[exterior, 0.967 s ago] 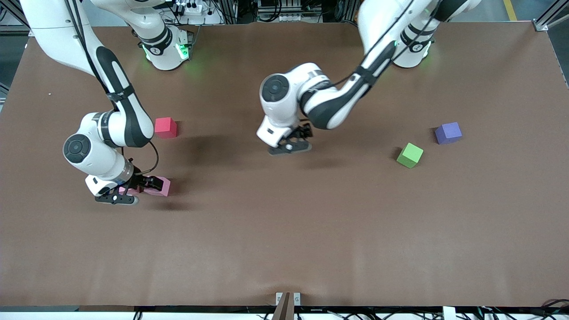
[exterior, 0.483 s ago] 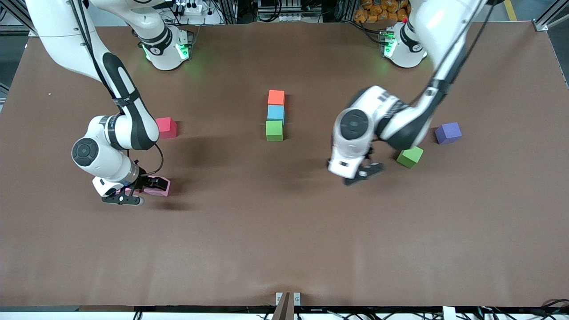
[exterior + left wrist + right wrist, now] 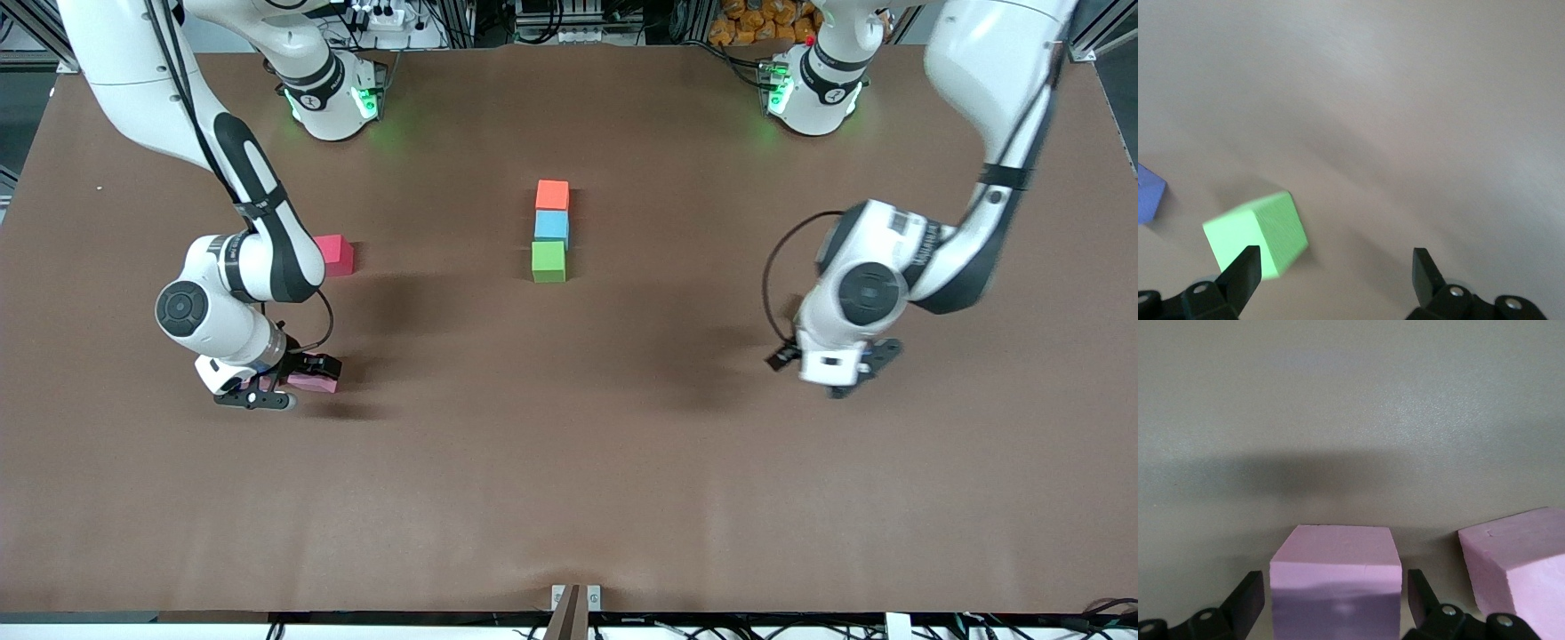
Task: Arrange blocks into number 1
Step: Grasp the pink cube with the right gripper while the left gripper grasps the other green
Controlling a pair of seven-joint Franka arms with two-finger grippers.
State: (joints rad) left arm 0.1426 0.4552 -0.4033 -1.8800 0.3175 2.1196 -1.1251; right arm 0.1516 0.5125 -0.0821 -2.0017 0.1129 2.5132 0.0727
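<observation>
Brown surface [image 3: 569,462] from the front, and you have three of the blocks in single file mid-surface: orange cube [image 3: 552,194] nearest the bases, light blue cube [image 3: 551,226] touching it, green cube [image 3: 548,261] at the camera end. That line runs straight toward the camera, so the free slot is just nearer the camera than the green one. Your right claw [image 3: 269,388] is down at the surface toward the right arm's end, in among the pink blocks [image 3: 313,384], with the red cube [image 3: 336,253] half hidden by the forearm. Your left claw [image 3: 840,373] hangs low toward the left arm's end, and the arm covers whatever lies under it. Left wrist view now: the claw is spread wide and empty, and the second green cube [image 3: 1258,233] sits skewed and off-centre, right up by one finger [image 3: 1245,270], with a purple cube [image 3: 1147,195] just past it. You'll need to shift across and likely twist before that one is squared up. Right wrist view: the pink cube [image 3: 1335,583] is dead centre between the fingers [image 3: 1253,597], faces square, a sliver of gap each side, so not clamped yet. A second pink block [image 3: 1518,577] lies just beside it, apart. I'd call the right side closer to a lift.
</observation>
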